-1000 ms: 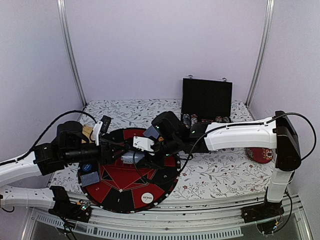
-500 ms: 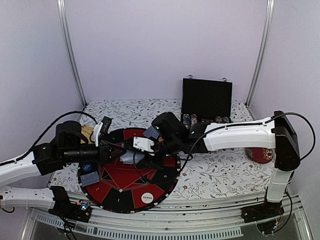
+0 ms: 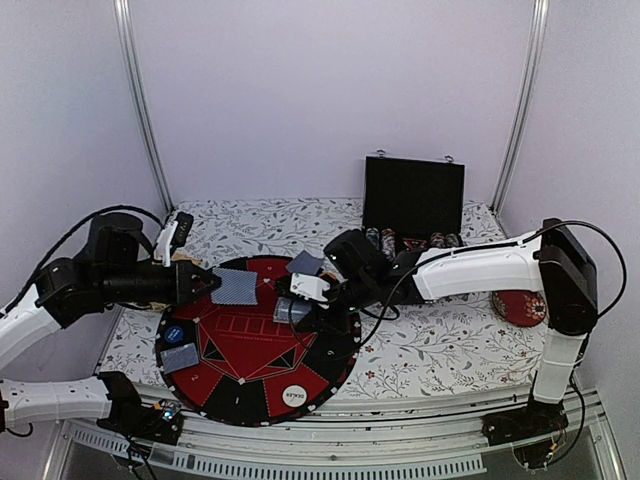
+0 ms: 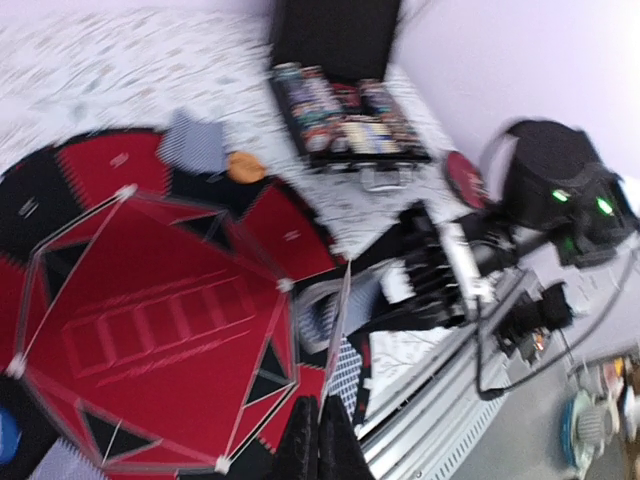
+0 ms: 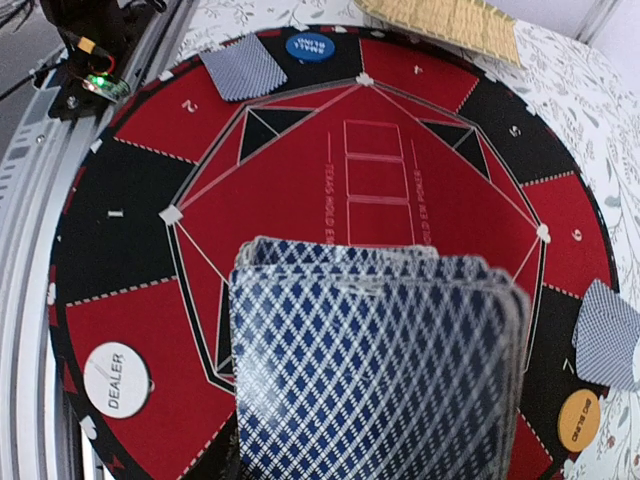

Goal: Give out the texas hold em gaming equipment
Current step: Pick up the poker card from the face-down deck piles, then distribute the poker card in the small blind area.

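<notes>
My left gripper (image 3: pixel 208 285) is shut on one patterned-back playing card (image 3: pixel 238 288), held above the left rim of the round red and black poker mat (image 3: pixel 250 350). In the left wrist view that card (image 4: pixel 338 330) shows edge-on above the closed fingertips (image 4: pixel 305 440). My right gripper (image 3: pixel 300 303) is shut on the deck of cards (image 5: pixel 375 370), which fills the right wrist view and hides the fingers. Single cards lie at the mat's far edge (image 3: pixel 303 262) and lower left (image 3: pixel 180 357). A blue disc (image 3: pixel 173 335), an orange disc (image 5: pixel 579 420) and the white DEALER disc (image 3: pixel 295 395) rest on the mat.
An open black case of chips (image 3: pixel 412 215) stands at the back right. A red round object (image 3: pixel 520 310) lies by the right arm's base. A tan woven item (image 5: pixel 440 20) sits beside the mat's left rim. The floral tablecloth (image 3: pixel 440 350) surrounds the mat.
My left gripper closed on a card at the deck and drew back to the left with it. The right gripper with the deck shifted slightly right.
</notes>
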